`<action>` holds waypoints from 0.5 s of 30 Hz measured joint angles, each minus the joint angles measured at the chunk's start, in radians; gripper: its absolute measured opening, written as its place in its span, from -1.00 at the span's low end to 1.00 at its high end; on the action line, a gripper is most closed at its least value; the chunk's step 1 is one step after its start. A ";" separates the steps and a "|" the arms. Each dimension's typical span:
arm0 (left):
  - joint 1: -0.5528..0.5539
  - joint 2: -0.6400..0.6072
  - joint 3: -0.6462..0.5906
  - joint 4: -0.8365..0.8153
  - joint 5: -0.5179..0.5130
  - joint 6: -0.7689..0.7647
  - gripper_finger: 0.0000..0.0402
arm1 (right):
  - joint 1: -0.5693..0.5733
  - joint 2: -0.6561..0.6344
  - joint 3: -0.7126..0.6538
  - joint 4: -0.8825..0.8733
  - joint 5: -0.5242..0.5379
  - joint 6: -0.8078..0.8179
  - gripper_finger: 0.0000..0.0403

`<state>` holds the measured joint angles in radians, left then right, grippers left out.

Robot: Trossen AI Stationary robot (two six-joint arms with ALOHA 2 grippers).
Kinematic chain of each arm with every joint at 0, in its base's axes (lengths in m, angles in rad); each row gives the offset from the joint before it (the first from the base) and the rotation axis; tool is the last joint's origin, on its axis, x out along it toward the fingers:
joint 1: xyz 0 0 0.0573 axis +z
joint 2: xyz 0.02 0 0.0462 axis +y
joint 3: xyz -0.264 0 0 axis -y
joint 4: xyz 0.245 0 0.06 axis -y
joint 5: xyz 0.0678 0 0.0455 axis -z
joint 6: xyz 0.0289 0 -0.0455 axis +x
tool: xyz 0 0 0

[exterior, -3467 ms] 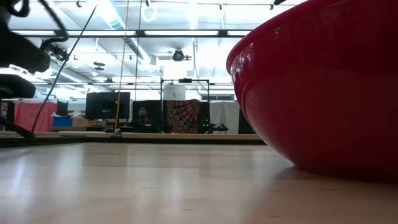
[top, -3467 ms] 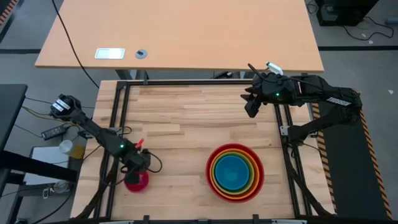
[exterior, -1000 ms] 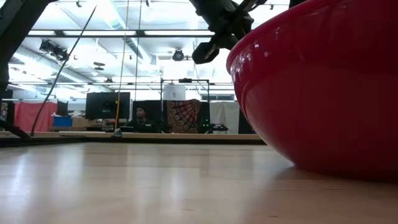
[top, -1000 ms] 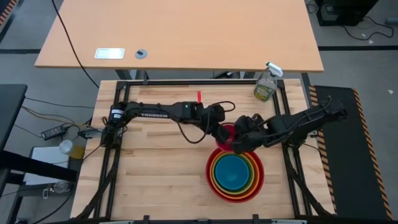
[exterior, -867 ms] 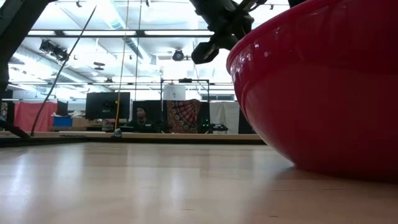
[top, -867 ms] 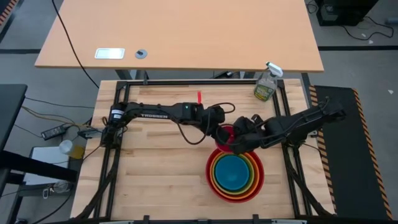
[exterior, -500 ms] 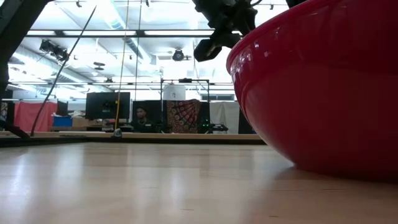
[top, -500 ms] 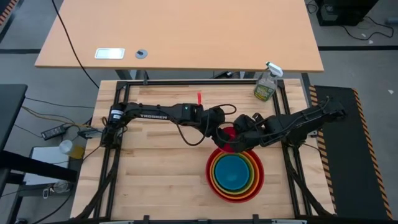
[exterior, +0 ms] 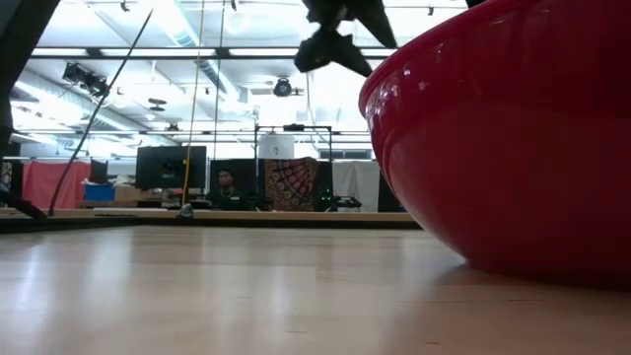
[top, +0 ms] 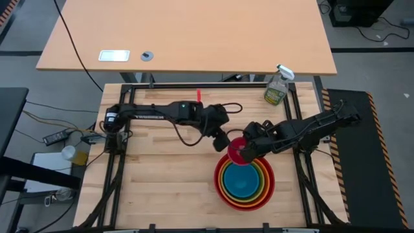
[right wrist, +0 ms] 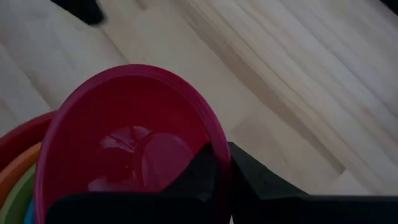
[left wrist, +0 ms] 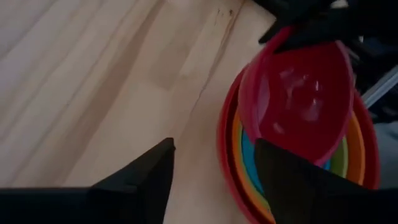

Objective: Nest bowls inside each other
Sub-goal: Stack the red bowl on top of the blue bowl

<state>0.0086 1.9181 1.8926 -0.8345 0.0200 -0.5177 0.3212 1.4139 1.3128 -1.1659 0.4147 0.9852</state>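
Note:
The magenta-pink bowl point(top: 237, 150) hangs tilted over the far left rim of the nested stack point(top: 244, 181). That stack holds the red, orange, lime green and blue bowls and stands on the wooden table. My right gripper point(top: 248, 149) is shut on the pink bowl. My left gripper point(top: 222, 143) stands open just left of the bowl, apart from it. In the left wrist view its two fingers point(left wrist: 149, 177) are spread with bare table between them. In the low view the red bowl point(exterior: 513, 138) fills the right side. My right gripper pinches the pink bowl's rim point(right wrist: 211, 134), one finger point(right wrist: 193, 177) inside the bowl and the other outside. The fingers slant down from the table's right side. The bowl is tilted, its mouth up. I cannot tell whether it touches the stack point(left wrist: 233, 143) below.
A clear spray bottle point(top: 276, 87) stands at the table's far right corner. Black frame rails point(top: 123, 149) run along the table's left and right edges. Bare wood point(top: 168, 181) lies left of the stack. A second desk point(top: 187, 39) stands beyond the far edge.
My left gripper has let go of the pink bowl, having moved right toward the stack and risen. The bowl stays in my right gripper at the stack's far left rim. My right arm has kept its place.

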 joint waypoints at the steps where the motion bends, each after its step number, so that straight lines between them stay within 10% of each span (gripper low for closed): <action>1: 0.000 -0.007 0.000 -0.014 -0.002 0.014 0.14 | 0.000 0.000 0.000 -0.002 -0.002 0.001 -0.85; 15: -0.165 -0.056 -0.002 -0.112 -0.447 0.261 0.17 | 0.059 0.000 0.000 0.098 -0.197 -0.181 -0.84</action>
<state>-0.1567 1.8622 1.8904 -0.9465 -0.4270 -0.2569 0.3798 1.4139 1.3125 -1.0683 0.2179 0.8045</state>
